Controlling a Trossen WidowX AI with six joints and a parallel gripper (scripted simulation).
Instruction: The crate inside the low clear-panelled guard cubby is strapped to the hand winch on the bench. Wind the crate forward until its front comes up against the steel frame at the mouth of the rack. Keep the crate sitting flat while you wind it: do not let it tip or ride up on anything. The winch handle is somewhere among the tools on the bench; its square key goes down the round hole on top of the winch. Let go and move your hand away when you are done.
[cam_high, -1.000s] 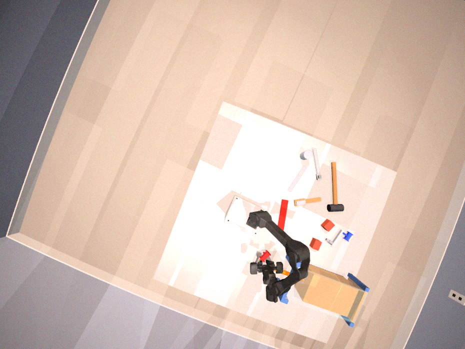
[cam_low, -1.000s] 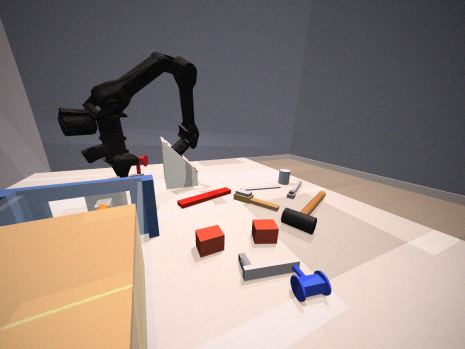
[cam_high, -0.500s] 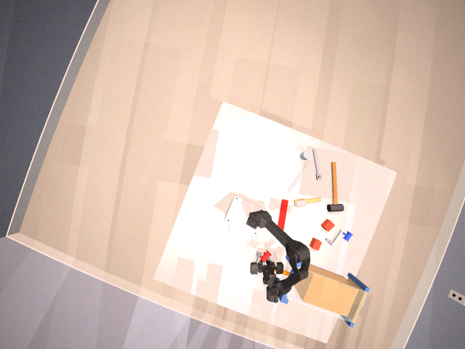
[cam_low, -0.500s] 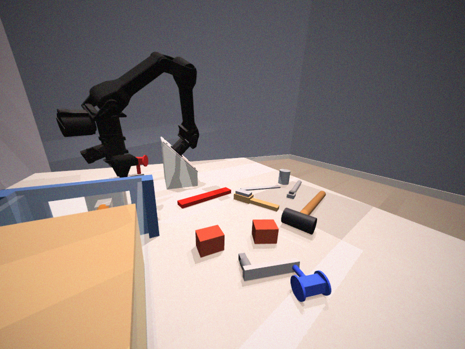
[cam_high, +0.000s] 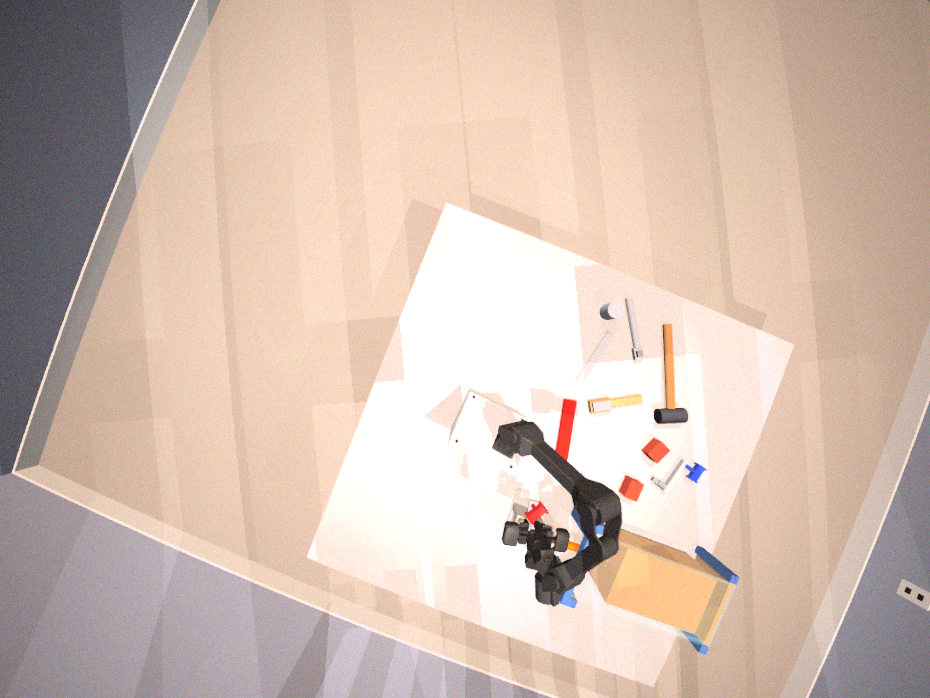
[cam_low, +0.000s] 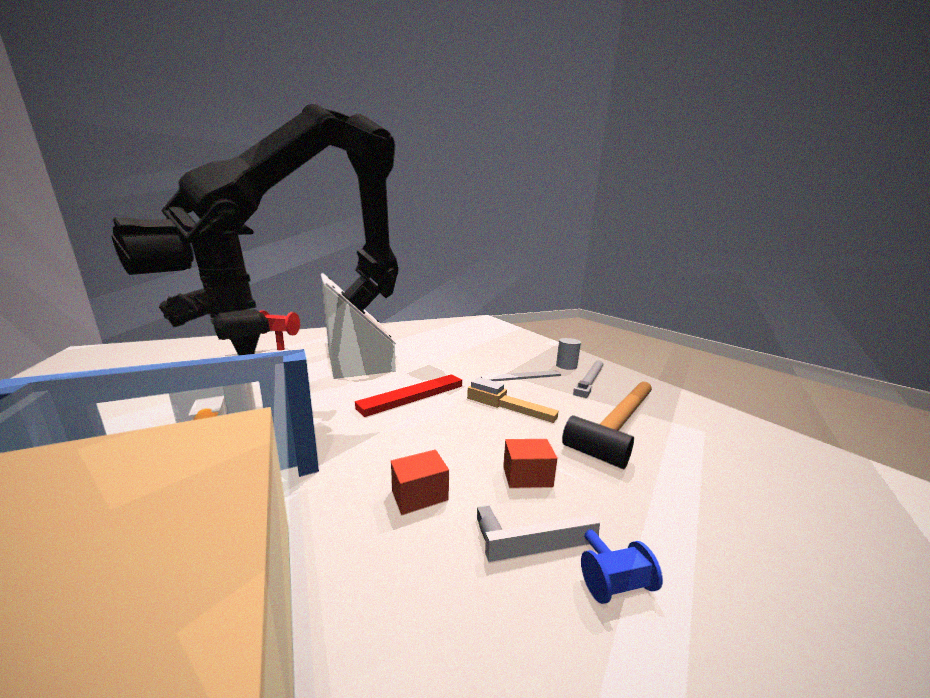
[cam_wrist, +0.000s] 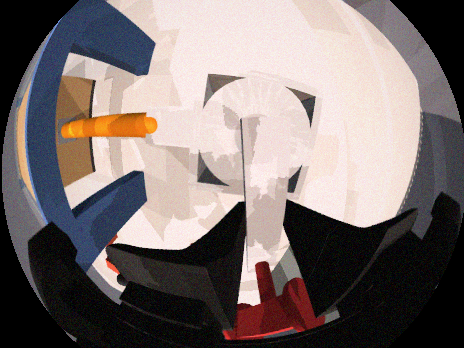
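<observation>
My gripper (cam_high: 537, 528) (cam_low: 245, 350) (cam_wrist: 262, 205) points down, shut on the pale arm (cam_wrist: 265, 227) of the winch handle. The handle's red spool-shaped knob (cam_high: 535, 512) (cam_low: 281, 323) (cam_wrist: 270, 315) stands upright just beyond the fingers. The arm's other end lies over the round top of the winch (cam_wrist: 295, 115); the key and hole are hidden. An orange strap or rod (cam_high: 573, 546) (cam_wrist: 107, 126) runs between crate and winch. The tan crate (cam_high: 653, 578) (cam_low: 127, 540) (cam_wrist: 77, 155) looks flat behind the blue frame (cam_low: 299, 413) (cam_wrist: 42, 125); any gap is unclear.
A white wedge-shaped box (cam_high: 469, 420) (cam_low: 353, 341) stands beside the arm. A red bar (cam_high: 567, 420) (cam_low: 409, 394), black-headed mallet (cam_high: 670, 375) (cam_low: 597, 441), two red blocks, a grey L-shaped piece (cam_low: 537, 540) and a blue spool-shaped piece (cam_high: 694, 472) (cam_low: 622, 569) lie on the bench.
</observation>
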